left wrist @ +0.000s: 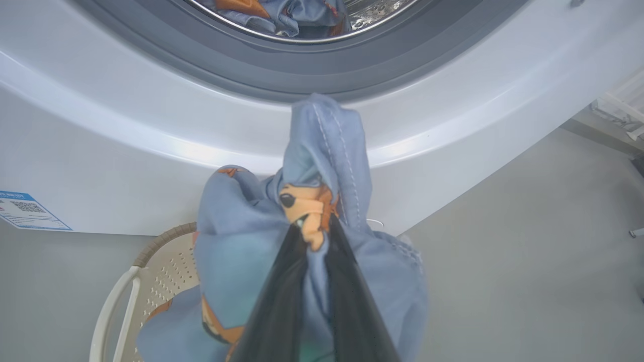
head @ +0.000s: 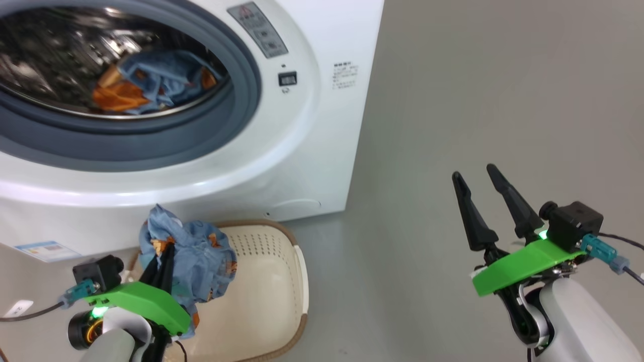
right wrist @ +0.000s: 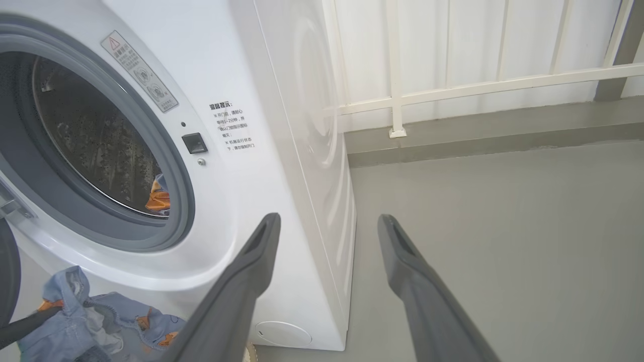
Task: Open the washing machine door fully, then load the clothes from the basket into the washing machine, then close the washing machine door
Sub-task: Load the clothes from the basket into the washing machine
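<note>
Left gripper [head: 163, 254] is pinching a blue garment [left wrist: 327, 151] with the jaws almost shut, cloth bunching above the fingertips and draping down over the basket [head: 287, 281]. The basket is sitting on the floor [head: 478, 100] near me, just in front of the washer [head: 312, 151]; I can't tell if they are touching. I'm judging the garment is being held low and centred under the opening so the next lift is carrying it over the grey gasket [head: 241, 100] into the drum [head: 50, 45], where other clothes [head: 151, 83] are already lying. Right gripper [head: 473, 172] is standing wide open and empty, well off to the right over bare floor, probably parked to keep out of the left arm's path. Head view is giving me both arms and the basket's pale inside, part hidden behind the cloth. Left wrist view is showing the grip itself: an orange patch right at the fingertips and a stitched hem poking up. Right wrist view is adding the washer's right side, a white railing [right wrist: 453, 88] far behind, and a dark curved edge at far left, likely the door [right wrist: 7, 271] swung open.
</note>
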